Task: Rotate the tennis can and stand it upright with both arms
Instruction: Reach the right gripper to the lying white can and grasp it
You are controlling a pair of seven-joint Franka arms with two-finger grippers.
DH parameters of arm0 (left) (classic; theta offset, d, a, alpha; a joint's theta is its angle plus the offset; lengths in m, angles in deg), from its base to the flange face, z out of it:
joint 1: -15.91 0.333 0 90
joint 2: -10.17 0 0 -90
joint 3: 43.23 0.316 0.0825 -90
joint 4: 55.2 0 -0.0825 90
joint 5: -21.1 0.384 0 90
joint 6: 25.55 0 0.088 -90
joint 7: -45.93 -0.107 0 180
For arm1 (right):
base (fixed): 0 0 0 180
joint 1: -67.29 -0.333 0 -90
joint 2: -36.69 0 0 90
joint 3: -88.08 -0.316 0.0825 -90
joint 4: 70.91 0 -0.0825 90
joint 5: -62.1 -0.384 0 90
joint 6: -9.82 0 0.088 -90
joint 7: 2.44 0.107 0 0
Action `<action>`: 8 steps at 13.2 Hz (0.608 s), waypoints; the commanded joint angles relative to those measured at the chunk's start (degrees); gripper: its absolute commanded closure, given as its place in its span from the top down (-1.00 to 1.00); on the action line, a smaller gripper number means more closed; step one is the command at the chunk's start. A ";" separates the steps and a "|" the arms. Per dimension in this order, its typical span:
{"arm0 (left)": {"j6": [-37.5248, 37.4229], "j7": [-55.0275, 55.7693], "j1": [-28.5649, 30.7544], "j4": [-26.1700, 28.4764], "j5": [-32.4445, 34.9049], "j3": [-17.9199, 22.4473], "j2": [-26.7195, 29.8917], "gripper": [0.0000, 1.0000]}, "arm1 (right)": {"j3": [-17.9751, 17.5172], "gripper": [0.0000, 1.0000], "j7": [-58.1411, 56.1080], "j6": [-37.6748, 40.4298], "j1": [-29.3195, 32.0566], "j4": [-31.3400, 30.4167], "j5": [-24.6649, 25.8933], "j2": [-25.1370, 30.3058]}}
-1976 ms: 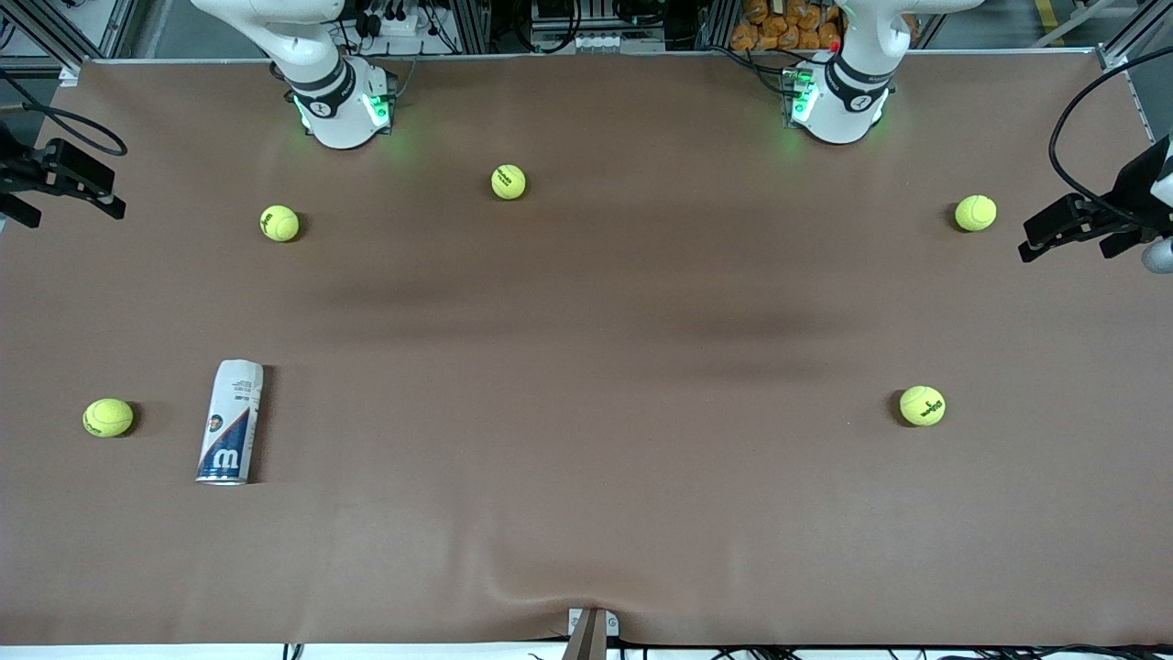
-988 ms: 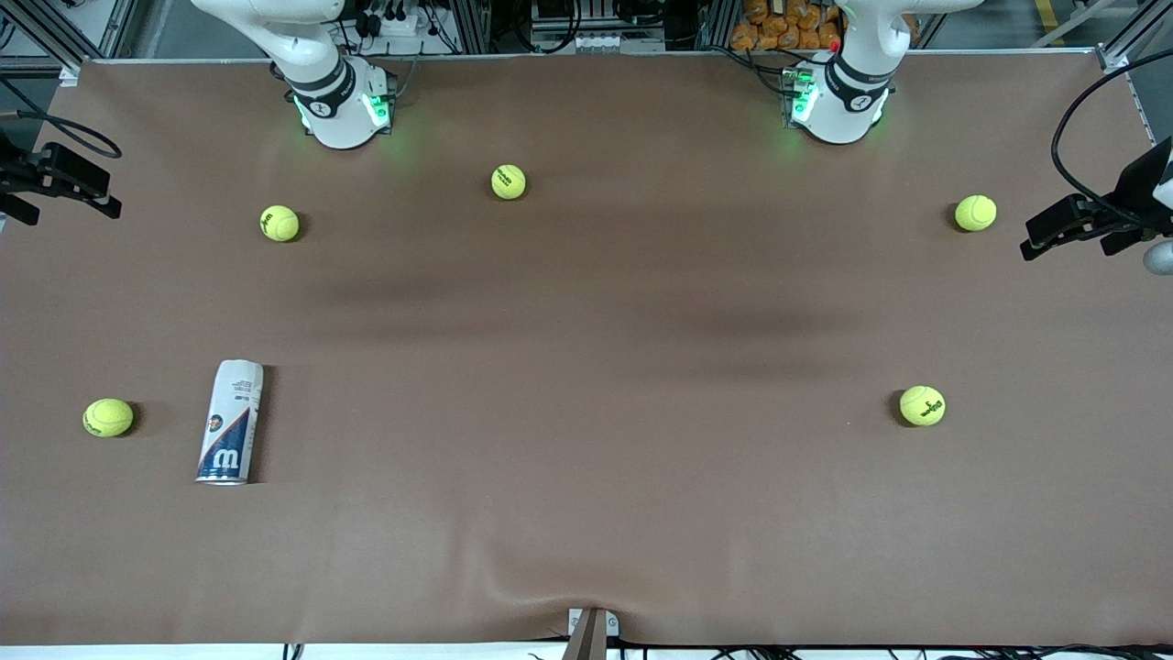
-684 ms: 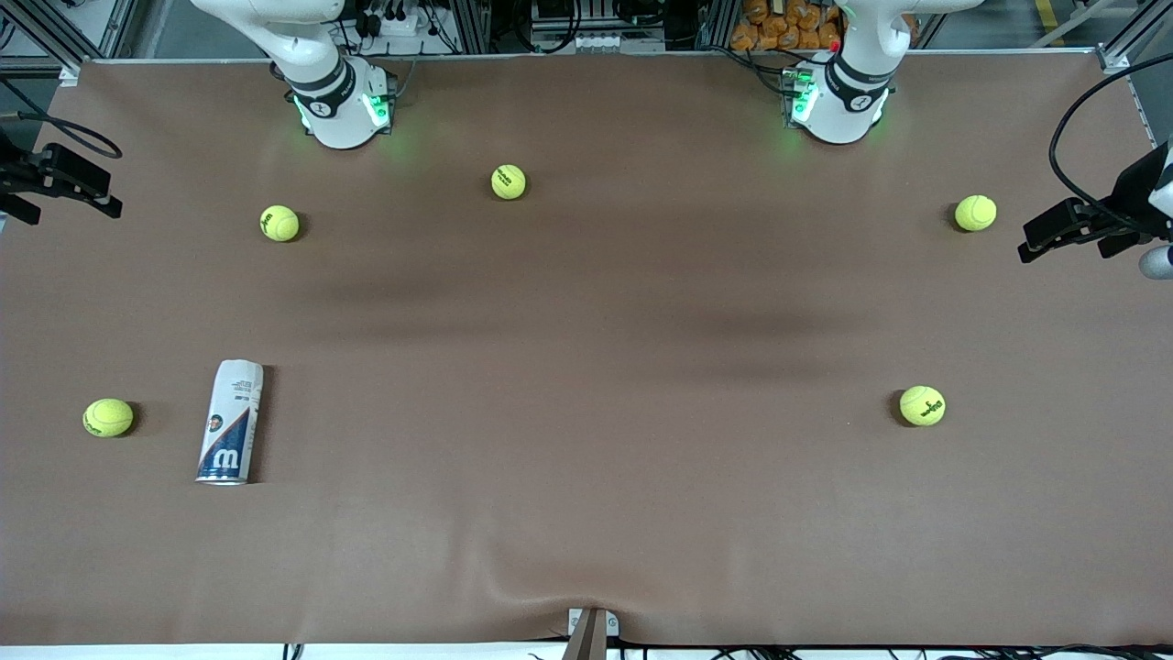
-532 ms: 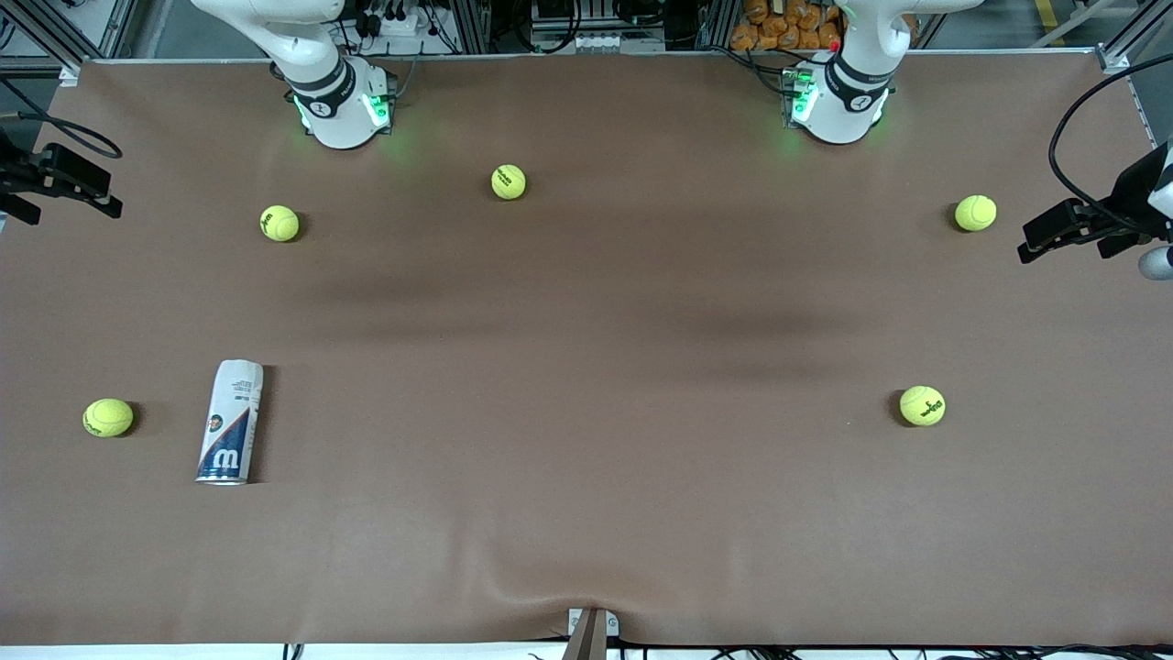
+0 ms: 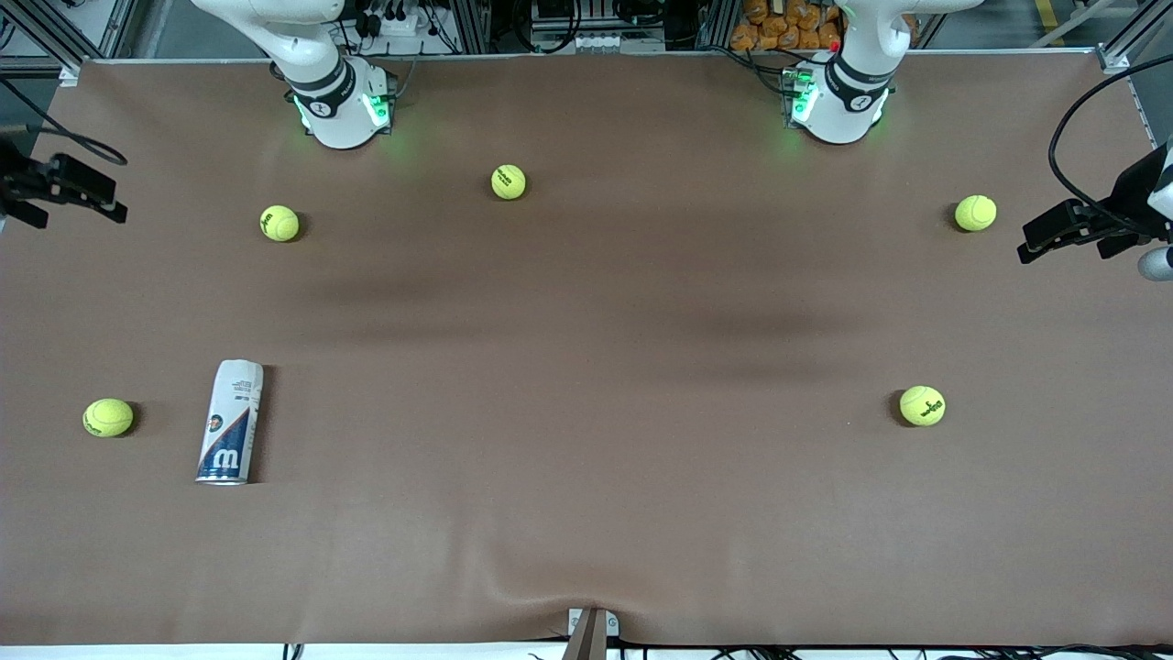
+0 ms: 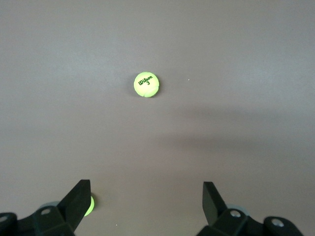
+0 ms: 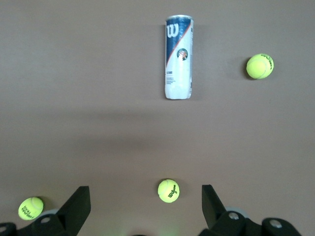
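The tennis can lies on its side on the brown table, toward the right arm's end and near the front camera, with its silvery rim end pointing at that camera. It also shows in the right wrist view. My right gripper is open and empty, held high at the right arm's end of the table; in its wrist view the can lies well away from the jaws. My left gripper is open and empty, held high at the left arm's end, also seen in its wrist view.
Several yellow-green tennis balls lie scattered: one beside the can, two near the right arm's base, two toward the left arm's end. The brown cover wrinkles at the front edge.
Both grippers have shifted only slightly at the table's ends. The can and the balls have not moved.
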 commanded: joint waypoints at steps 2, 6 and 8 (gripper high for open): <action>-1.01 -0.98 0.32 -0.84 0.02 0.04 -0.45 1.00 | -0.58 1.00 -0.35 -10.33 1.71 -9.63 7.10 -1.77; -1.01 -0.98 0.41 -0.75 0.02 0.04 -0.45 1.00 | -0.50 1.00 -0.27 -21.31 1.88 -12.89 7.21 -9.31; -1.01 -0.98 0.41 -0.75 0.02 0.04 -0.45 1.00 | -0.59 1.00 -0.18 -26.84 2.06 -12.98 7.21 -14.15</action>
